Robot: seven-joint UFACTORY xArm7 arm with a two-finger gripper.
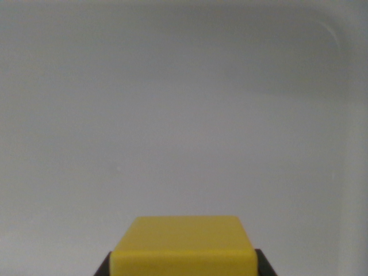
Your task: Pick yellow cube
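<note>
Yellow cube (183,246) is sitting between my gripper's (183,265) dark fingers (103,268). They are pressing it from both sides, over a pale grey tray (184,115).

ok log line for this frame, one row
view: wrist | yellow cube between dark gripper fingers | surface: plain white tray | grasp: apparent

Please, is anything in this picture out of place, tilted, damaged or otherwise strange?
Nothing stands out. The yellow cube sits square at the bottom centre of the wrist view, between the dark gripper parts at its lower corners, with no visible damage. The pale surface around it shows no spill or mark.
</note>
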